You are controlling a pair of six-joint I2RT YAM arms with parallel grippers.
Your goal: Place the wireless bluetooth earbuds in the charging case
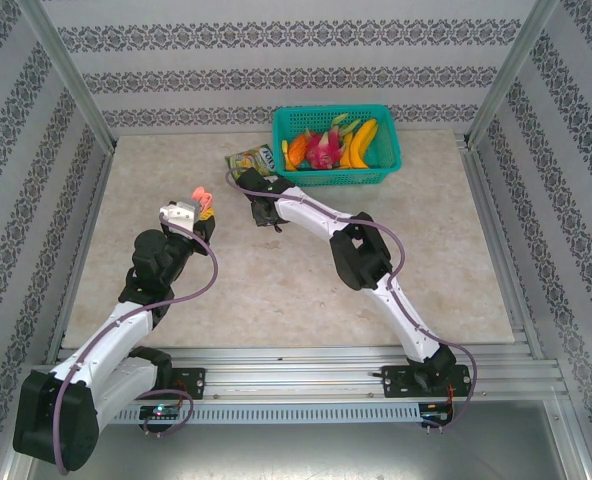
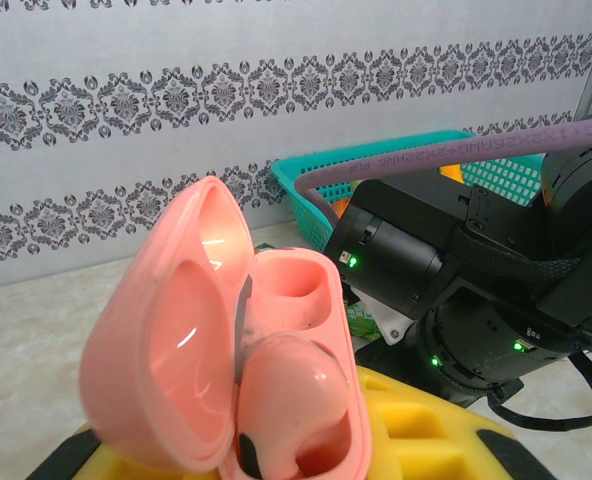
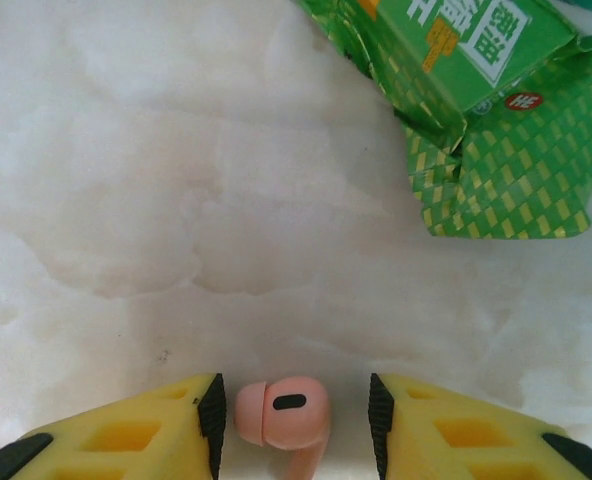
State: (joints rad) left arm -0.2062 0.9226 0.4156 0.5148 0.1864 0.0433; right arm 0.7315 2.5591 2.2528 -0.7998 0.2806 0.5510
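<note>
Earbud (image 3: 281, 410), pink, stem cut off, lies between spread right fingers (image 3: 126, 435); left fingers (image 2: 416, 420) clasp open case (image 2: 176, 330)

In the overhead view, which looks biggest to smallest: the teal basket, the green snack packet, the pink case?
Largest: teal basket.
Then green snack packet.
Smallest: pink case, even though it may sit nearer the camera.
</note>
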